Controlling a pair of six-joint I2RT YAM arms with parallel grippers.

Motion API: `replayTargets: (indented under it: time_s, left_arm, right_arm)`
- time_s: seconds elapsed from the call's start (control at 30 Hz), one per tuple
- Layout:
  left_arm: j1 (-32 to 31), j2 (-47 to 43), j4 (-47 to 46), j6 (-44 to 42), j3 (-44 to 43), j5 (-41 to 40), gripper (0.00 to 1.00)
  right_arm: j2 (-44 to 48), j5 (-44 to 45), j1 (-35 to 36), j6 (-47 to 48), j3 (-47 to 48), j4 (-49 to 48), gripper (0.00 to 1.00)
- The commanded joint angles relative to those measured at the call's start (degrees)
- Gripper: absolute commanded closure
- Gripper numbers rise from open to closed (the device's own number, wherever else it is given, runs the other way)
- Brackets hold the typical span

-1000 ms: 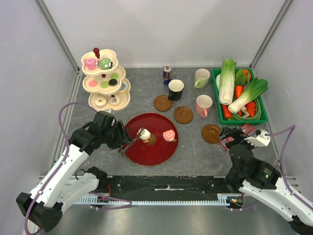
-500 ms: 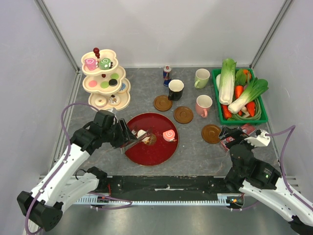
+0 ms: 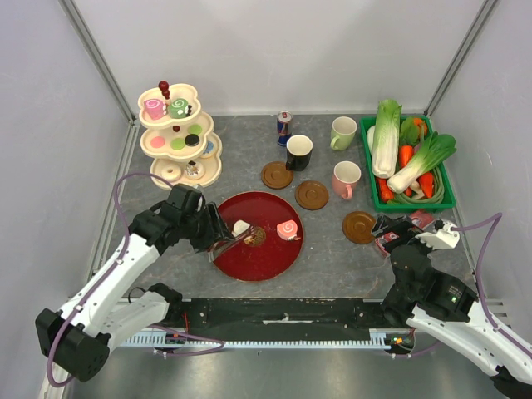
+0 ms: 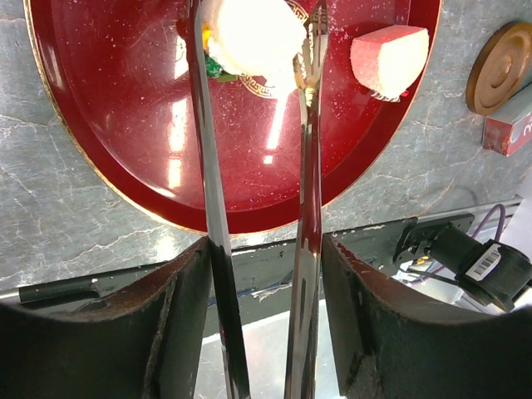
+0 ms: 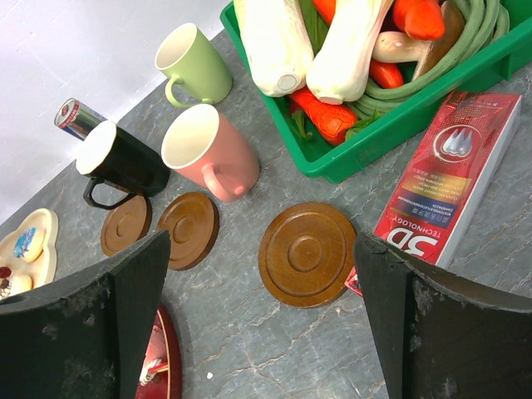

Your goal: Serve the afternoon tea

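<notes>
**Two pastries on the red plate, most of the tea service yet to do**

We see a white pastry [image 3: 243, 227] near the middle of the round red plate [image 3: 266, 258], with a pink swirl roll [image 3: 288, 229] just beside it on the plate's right half. The left claw [image 4: 264, 249] comes in over the plate's left rim, clamped on a pair of metal tongs [image 4: 209, 174]. The tong tips stand on either side of the white pastry. We cannot tell whether they pinch it or merely touch it.

Beyond the plate's far left edge, a three-tier stand [image 3: 156, 173] carries the other sweets. Past the plate's far right edge stand a black mug [image 3: 298, 151], a pink mug [image 3: 346, 178] and, furthest, a pale green mug [image 3: 342, 132]. All three mugs sit on the grey tabletop [image 3: 332, 258]. Three wooden coasters [image 3: 312, 194] lie bare to the plate's right, none under a mug. We judge the job early: two sweets still to move off the plate, no cup set out.

The right claw [image 5: 264, 249] hangs well right of the plate, wide apart and empty, above the nearest coaster. Next to that coaster lies a red box [image 5: 449, 166] printed "3D TECHNOLOGY". Behind the box is a green crate [image 3: 449, 195] of toy vegetables. The small can [image 3: 284, 126] beyond the plate bears lettering too small to read.
</notes>
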State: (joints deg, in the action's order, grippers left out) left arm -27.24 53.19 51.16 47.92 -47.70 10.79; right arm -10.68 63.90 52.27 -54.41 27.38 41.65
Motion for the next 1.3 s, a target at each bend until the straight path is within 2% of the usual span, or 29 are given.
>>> replayTargets:
  time_s: [0.0,0.17,0.77,1.0,1.27]
  left_arm:
    - [-0.2,-0.1,0.7,-2.4,-2.8,1.4,0.41]
    - [-0.3,-0.6,1.1,-2.5,-3.7,1.6,0.48]
    - [-0.3,-1.7,1.4,-2.8,-13.7,-2.5,0.54]
    - [-0.2,0.1,-0.5,-4.0,-22.5,-6.8,0.54]
    - [1.1,6.9,-3.3,-7.7,-35.4,-10.2,0.54]
  right_arm:
    - [0.4,0.8,0.0,-0.2,-0.4,-1.3,0.02]
    - [0.4,1.0,0.0,-0.1,-0.3,-1.2,0.02]
    - [1.0,1.1,0.0,-0.3,-0.1,-1.1,0.02]
    - [1.2,1.2,0.0,-0.3,-0.1,-1.2,0.02]
    - [1.4,1.3,0.0,-0.4,-0.1,-1.1,0.02]
